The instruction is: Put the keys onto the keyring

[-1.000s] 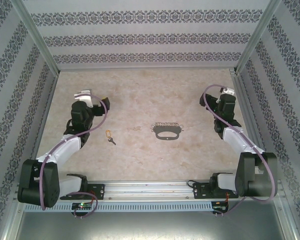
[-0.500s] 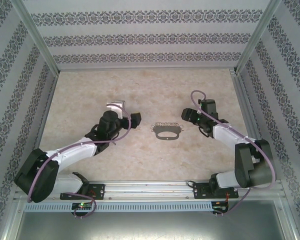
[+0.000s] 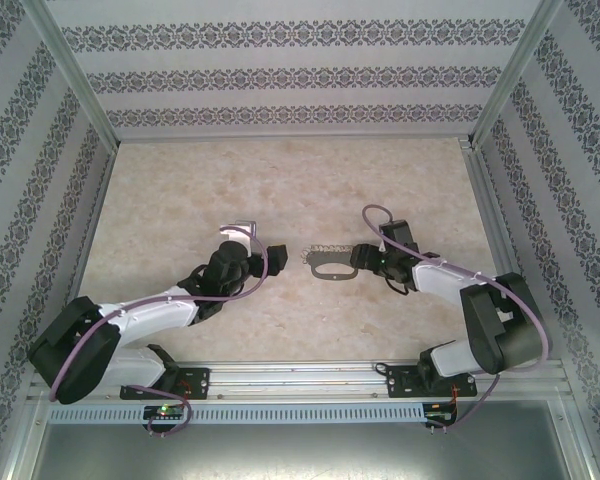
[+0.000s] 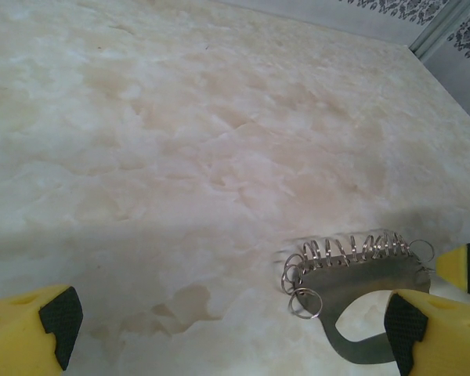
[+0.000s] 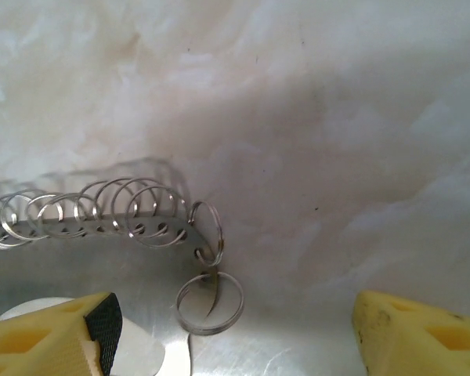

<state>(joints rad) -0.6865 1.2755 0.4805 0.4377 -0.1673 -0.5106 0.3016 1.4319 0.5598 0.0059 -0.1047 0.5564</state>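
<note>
Looking down from the top view and finding the keyring (image 3: pixel 332 262) lying flat on the desk (image 3: pixel 280 180), slightly right of frame centre, its row of small silvery rings running along the upper edge. Seeing the left tool (image 3: pixel 276 254) reaching in just left of the loop, apart from it, and the right tool (image 3: pixel 363 258) meeting the loop's right end. Watching from the left wrist: yellow fingers (image 4: pixel 31 325) standing spread wide at the bottom corners, pinching nothing, with the keyring sitting at lower right. Watching from the right wrist: fingers (image 5: pixel 419 337) spread too, straddling the loop's ringed end, the left-of-frame one hanging over the grey plate; not managing to tell about touching.
</note>
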